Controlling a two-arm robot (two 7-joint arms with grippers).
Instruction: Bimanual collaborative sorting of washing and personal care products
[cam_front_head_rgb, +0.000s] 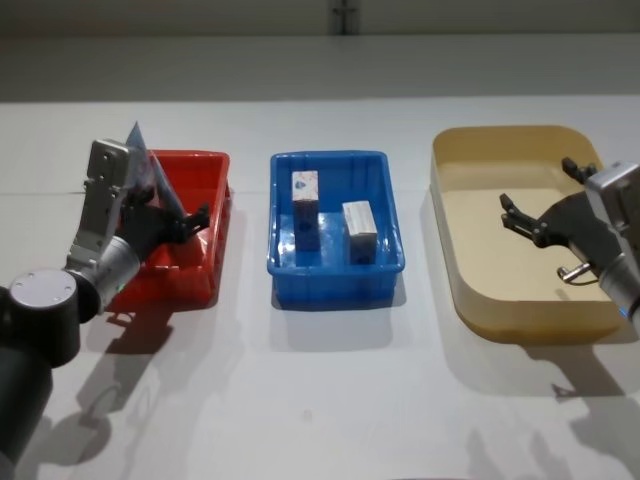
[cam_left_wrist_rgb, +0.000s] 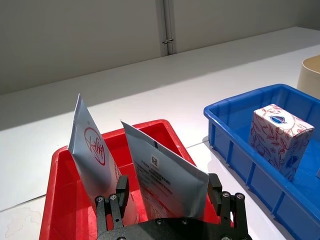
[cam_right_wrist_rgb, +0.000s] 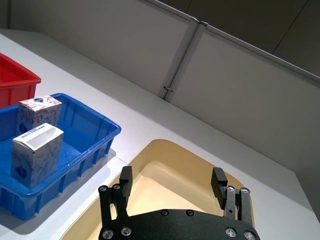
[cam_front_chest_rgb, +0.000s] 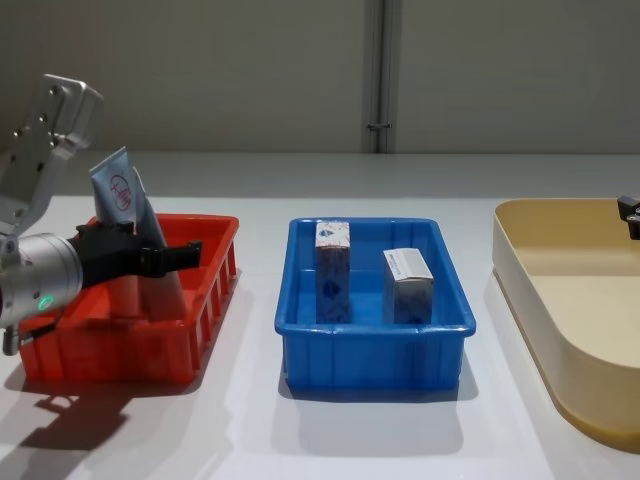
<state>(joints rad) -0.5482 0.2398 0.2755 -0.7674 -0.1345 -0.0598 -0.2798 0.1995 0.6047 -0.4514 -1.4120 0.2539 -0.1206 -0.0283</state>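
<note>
Two pale-blue tubes (cam_left_wrist_rgb: 89, 145) stand in the red bin (cam_left_wrist_rgb: 56, 165), the left gripper (cam_left_wrist_rgb: 168, 186) with jaws spread wide on either side of one. Two cartons (cam_front_head_rgb: 305, 208) stand upright in the blue bin (cam_front_head_rgb: 330, 157). The right gripper (cam_right_wrist_rgb: 172, 180) hovers over the beige bin (cam_right_wrist_rgb: 167, 149), jaws wide and empty.

A white table (cam_front_head_rgb: 320, 400) carries three plastic bins in a row. The red bin (cam_front_head_rgb: 170, 285) sits directly below the left gripper (cam_left_wrist_rgb: 169, 181). The beige tray (cam_front_head_rgb: 500, 265) lies under the right gripper (cam_right_wrist_rgb: 172, 174). The blue bin (cam_front_head_rgb: 335, 272) stands between the two grippers, apart from both.
</note>
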